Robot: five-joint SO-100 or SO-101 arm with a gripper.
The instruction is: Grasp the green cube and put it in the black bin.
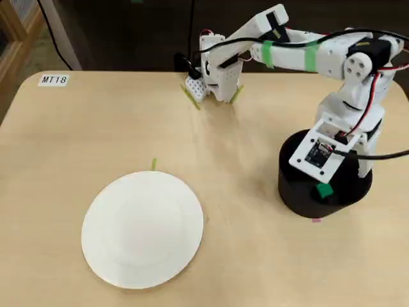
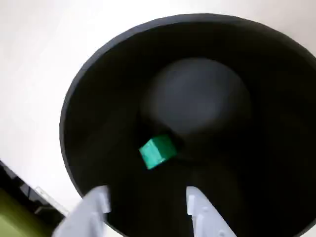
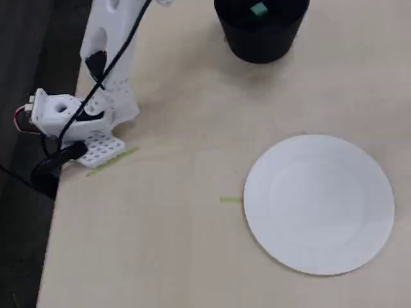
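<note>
The green cube (image 2: 157,151) lies inside the black bin (image 2: 74,123), free of the fingers. It also shows in a fixed view (image 1: 324,190) and in the other fixed view (image 3: 259,9). My gripper (image 2: 147,192) hangs over the bin's opening, open and empty, with its two white fingertips (image 2: 101,192) apart just above the rim. The bin stands at the right of the table in a fixed view (image 1: 294,198) and at the top edge in the other (image 3: 282,38). There the gripper itself is out of view.
A large white plate (image 1: 144,227) lies on the wooden table, also seen in the other fixed view (image 3: 319,202). The arm's base (image 1: 214,80) stands at the table's far edge. A label reading MT18 (image 1: 53,80) is at the far left corner.
</note>
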